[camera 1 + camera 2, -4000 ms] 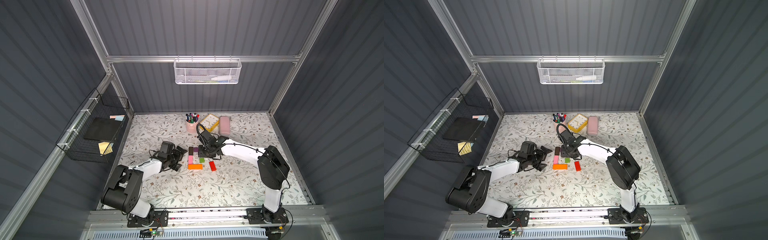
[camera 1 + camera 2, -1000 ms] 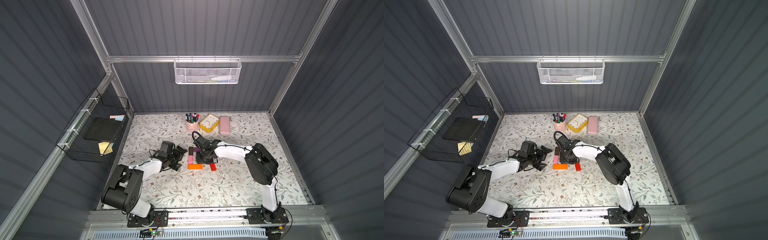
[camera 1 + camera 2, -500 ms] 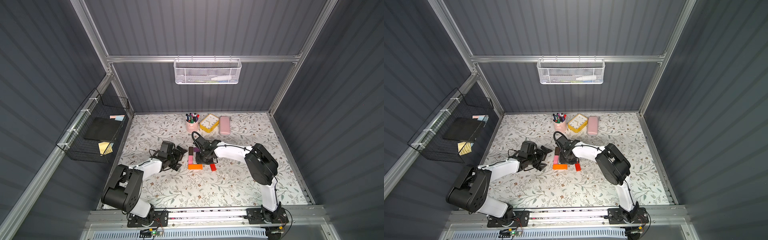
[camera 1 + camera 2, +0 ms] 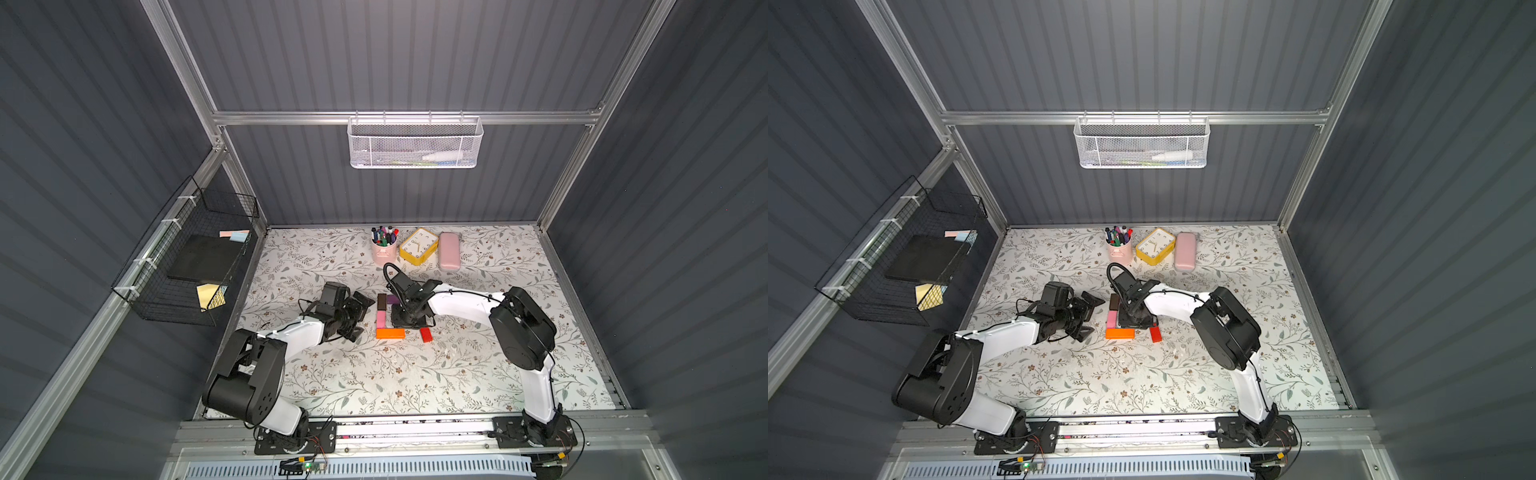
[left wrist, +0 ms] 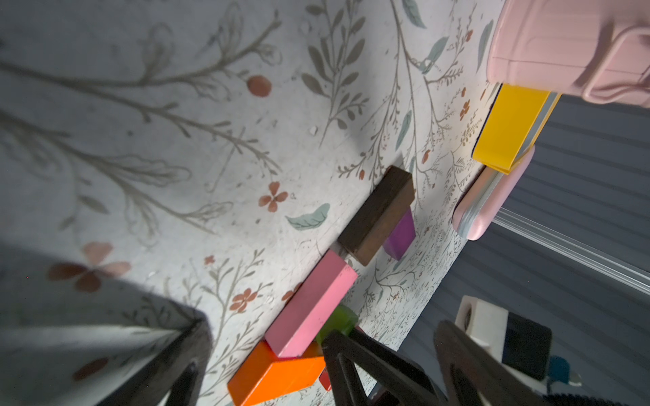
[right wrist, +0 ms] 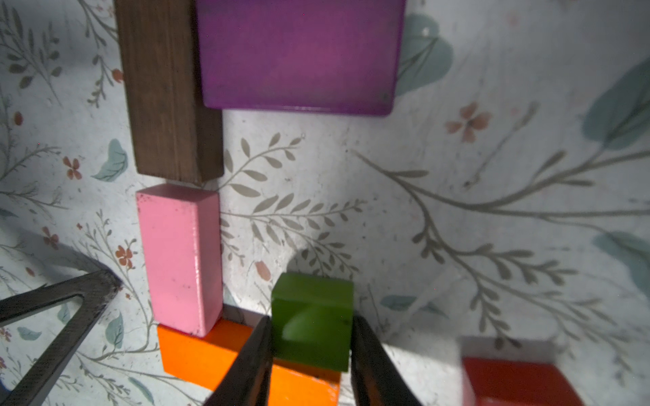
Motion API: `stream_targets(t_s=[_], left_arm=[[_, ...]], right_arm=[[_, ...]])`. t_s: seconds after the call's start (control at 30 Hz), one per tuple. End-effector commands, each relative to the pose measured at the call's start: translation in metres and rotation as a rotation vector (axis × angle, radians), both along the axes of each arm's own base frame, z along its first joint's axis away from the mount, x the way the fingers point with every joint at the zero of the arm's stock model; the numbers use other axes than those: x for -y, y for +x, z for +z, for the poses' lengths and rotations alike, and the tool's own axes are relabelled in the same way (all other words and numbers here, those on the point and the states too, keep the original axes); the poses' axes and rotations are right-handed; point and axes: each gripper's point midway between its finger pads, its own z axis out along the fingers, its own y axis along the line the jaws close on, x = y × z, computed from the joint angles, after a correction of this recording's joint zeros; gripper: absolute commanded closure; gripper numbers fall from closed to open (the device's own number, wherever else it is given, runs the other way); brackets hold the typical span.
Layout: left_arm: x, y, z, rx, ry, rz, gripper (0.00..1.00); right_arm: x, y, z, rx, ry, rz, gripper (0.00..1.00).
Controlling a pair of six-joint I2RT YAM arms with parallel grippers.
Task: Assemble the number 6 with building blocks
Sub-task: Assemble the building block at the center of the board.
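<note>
The right gripper [image 6: 310,321] was clamped on the small green cube [image 6: 312,298], holding it at the long orange bar's [image 6: 197,351] edge, a gap away from the pink block [image 6: 176,256]. The red block [image 6: 510,383] lay apart on the desk [image 4: 415,374]. The left gripper [image 4: 358,316] gaped wide beside the blocks.

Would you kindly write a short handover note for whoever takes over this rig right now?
Left gripper: open, empty, beside the unfinished number 6.
Right gripper: jaws shut on the green cube, near the pink block, over an edge of the orange bar.
Done: dark brown block and pink block in line, orange bar across pink's foot, purple block beside brown's top.
To do: set the green cube down, then probably bring in the red block, lying apart, to close the loop.
</note>
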Motion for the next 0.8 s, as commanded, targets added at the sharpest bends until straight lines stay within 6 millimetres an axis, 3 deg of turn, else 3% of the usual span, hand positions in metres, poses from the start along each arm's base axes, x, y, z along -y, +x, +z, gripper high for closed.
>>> stream_targets(t_s=[0.0,0.77], left_arm=[[-0.0051,-0.0087,-0.0120,-0.040,0.025,-0.008,0.01],[-0.0060,-0.0094,-0.0119,-0.040,0.028,-0.007,0.01]], right_arm=[[0.0012,-0.0035,0.0034,-0.006,0.003,-0.011,0.61],[0.0063,0.0027,0.0121,0.041,0.005,-0.032,0.52]])
